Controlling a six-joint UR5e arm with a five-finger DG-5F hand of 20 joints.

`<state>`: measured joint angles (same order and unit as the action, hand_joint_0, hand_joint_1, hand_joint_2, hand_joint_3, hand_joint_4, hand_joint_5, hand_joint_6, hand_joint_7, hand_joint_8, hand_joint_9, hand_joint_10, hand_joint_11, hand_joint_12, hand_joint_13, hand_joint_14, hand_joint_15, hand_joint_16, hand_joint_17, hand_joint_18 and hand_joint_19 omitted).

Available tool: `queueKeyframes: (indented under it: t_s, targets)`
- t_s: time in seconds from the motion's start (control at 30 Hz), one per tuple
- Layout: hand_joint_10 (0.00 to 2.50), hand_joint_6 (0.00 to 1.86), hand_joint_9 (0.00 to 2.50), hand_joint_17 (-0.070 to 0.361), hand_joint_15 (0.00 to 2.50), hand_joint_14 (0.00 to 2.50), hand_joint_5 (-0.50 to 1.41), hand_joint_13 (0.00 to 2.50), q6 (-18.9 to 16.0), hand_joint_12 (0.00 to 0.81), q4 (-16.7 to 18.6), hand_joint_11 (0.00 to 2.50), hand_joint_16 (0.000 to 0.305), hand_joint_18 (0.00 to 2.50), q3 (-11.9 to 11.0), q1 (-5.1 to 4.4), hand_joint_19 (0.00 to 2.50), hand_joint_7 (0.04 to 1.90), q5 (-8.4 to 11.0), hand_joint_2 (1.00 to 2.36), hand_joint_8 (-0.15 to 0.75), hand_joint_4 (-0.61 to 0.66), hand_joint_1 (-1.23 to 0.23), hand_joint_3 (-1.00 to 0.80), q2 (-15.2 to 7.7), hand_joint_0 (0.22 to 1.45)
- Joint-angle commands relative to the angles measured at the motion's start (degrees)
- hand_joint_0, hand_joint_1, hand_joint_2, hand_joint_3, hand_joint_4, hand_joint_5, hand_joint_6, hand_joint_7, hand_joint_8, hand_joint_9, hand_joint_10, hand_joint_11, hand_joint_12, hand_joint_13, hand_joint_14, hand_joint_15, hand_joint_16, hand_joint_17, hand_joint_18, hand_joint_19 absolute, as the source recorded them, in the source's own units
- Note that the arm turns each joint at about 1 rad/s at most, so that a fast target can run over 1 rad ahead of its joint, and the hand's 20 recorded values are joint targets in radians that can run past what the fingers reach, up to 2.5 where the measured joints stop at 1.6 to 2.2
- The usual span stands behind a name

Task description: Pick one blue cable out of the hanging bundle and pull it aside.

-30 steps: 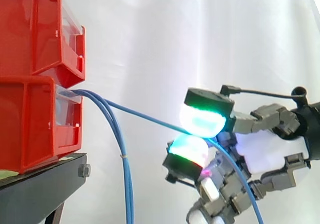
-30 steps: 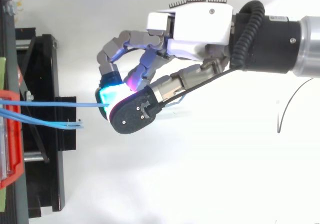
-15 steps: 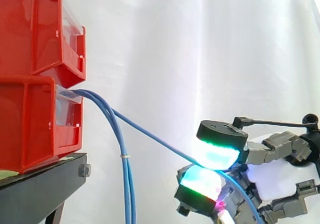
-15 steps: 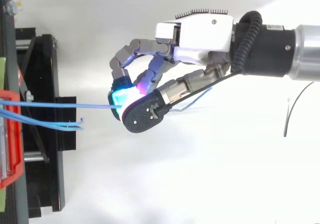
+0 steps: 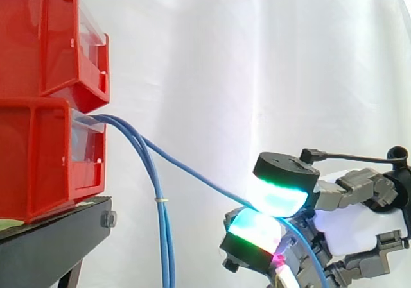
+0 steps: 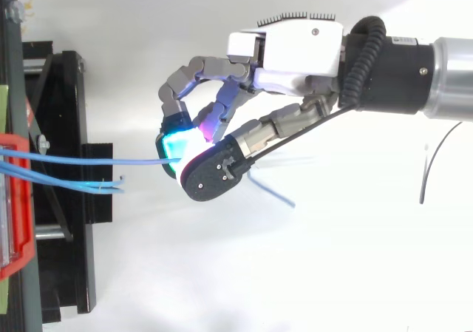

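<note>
The robot hand [image 6: 288,47] is clamped on one blue cable [image 5: 186,168], pinched between two glowing fingertips [image 5: 279,198], one above the other. Past the pinch the cable's loose end trails down behind the fingertips. On the other side it rises away from the robot hand to the lower red bin [image 5: 38,160]. The rest of the bundle [image 5: 164,243] hangs from that bin, well apart from the robot hand, beside the black stand [image 5: 51,243]
</note>
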<state>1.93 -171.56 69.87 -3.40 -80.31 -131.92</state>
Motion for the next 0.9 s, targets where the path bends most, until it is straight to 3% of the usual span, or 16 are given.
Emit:
queueKeyframes:
  t_s: [0.0,0.87]
  targets:
    - [0.02,0.97,1.1,0.071,0.6,0.02,-0.16,0.78,0.0,0.284,0.0,0.59,0.032,0.51,0.0,0.06,0.71,1.51,0.07,1.02,0.172,-0.31,-0.85,-0.28,0.0,0.89]
    - [0.02,0.95,1.12,0.076,0.61,0.02,-0.15,0.79,0.0,0.295,0.08,0.59,0.034,0.53,0.0,-0.03,0.71,1.6,0.07,1.02,0.195,-0.17,-0.88,-0.2,0.0,0.85]
